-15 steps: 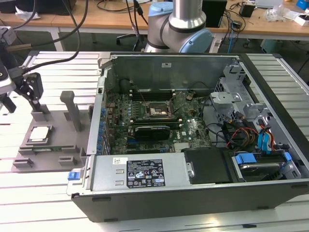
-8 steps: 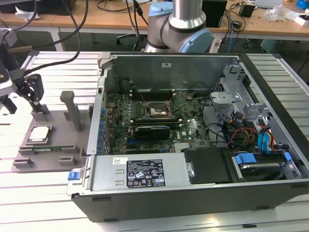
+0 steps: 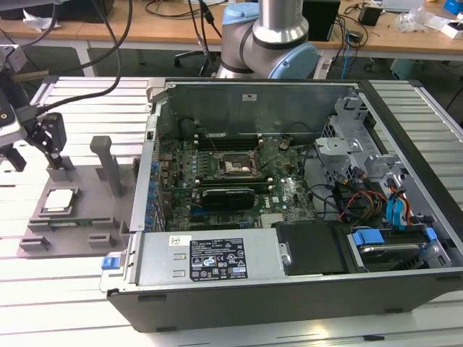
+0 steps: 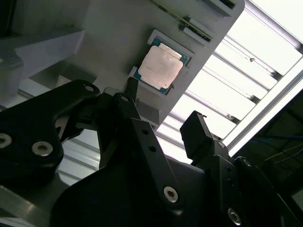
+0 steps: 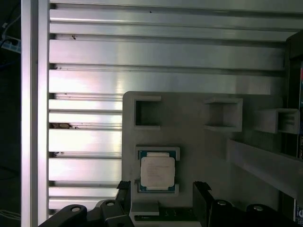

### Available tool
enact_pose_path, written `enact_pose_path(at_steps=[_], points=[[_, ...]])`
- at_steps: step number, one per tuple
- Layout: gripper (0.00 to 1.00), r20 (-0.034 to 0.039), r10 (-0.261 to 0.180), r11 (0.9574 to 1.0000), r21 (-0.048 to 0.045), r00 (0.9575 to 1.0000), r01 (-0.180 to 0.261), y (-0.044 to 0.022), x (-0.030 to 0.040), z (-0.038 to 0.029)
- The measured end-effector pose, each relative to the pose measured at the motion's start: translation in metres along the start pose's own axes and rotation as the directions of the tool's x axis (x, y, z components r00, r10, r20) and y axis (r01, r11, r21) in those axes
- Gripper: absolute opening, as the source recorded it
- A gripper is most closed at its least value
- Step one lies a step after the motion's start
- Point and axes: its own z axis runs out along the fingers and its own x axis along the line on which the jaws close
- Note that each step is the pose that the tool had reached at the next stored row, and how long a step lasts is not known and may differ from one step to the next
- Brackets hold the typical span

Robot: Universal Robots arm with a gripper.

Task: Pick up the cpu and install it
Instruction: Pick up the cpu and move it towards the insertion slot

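**Cpu pick: gripper over tray, chip not yet lifted.**

Case [image 3: 289,300]: centre and right of the exterior view, lying on its side with the panel off, likely so the board faces up. Tray [image 3: 79,177]: exterior view's left, beside the case; its pocket seemingly keeps the chip square. Gripper [image 5: 162,191]: above the tray, jaws apart and empty, spread wide enough to straddle the chip. Socket [image 3: 235,166]: mid-case, facing up. Cpu [image 5: 157,171]: flat in the tray pocket, metal top up.
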Motion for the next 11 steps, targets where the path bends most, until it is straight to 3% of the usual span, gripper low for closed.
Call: enact_pose_path(at_steps=[11], points=[[0.63,0.0000,0.000,1.0000,0.0000,1.0000,0.000,0.0001,0.0001,0.0051]])
